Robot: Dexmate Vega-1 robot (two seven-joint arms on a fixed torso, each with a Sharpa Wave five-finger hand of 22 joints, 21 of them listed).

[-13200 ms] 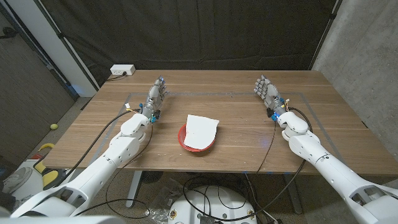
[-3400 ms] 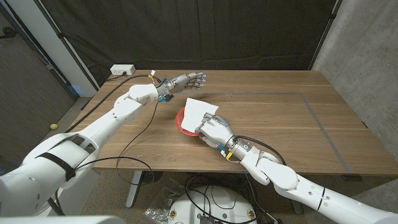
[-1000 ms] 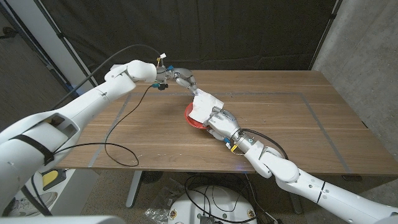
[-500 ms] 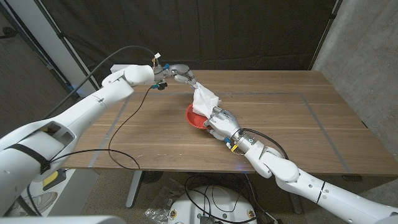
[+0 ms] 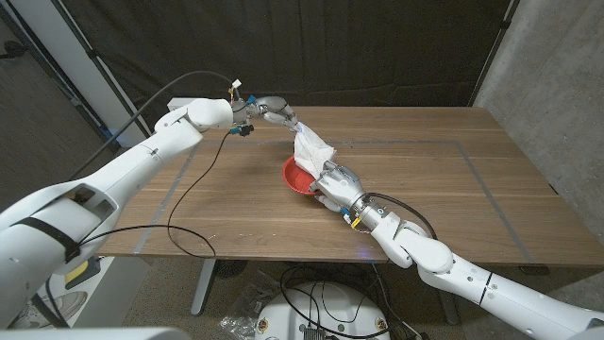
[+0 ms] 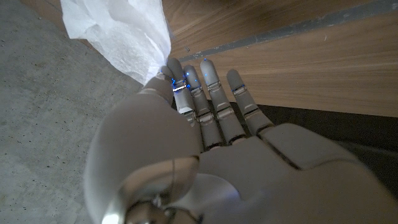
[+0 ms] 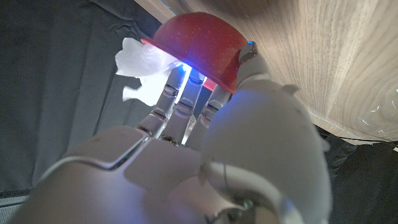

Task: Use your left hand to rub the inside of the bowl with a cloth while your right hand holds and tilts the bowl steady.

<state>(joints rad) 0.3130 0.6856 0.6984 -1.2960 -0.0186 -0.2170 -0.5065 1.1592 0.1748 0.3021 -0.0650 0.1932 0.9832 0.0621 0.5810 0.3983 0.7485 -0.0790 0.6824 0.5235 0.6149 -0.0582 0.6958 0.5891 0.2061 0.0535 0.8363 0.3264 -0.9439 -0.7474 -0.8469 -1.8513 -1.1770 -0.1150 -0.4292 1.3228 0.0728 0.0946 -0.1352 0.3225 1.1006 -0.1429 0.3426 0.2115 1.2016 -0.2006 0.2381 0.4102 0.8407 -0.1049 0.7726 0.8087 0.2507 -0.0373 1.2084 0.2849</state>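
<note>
A red bowl [image 5: 298,177] sits near the table's middle, gripped at its near right rim by my right hand [image 5: 336,183]. From the right wrist view the bowl [image 7: 198,52] is seen from its underside with my right hand [image 7: 186,124] fingers on it. A white cloth [image 5: 311,146] hangs crumpled above the bowl's far side, its lower end reaching the bowl. My left hand [image 5: 274,112] pinches the cloth's top corner, raised above the table. In the left wrist view the cloth [image 6: 118,34] trails from the fingertips of my left hand [image 6: 186,130].
A white power strip [image 5: 186,107] lies at the table's far left corner. A black cable [image 5: 179,203] from my left arm loops over the table's left part. Blue tape lines [image 5: 472,156] mark a rectangle on the wood.
My left hand has moved right towards the bowl and now pinches the cloth. The right hand has moved down and across and now grips the bowl.
</note>
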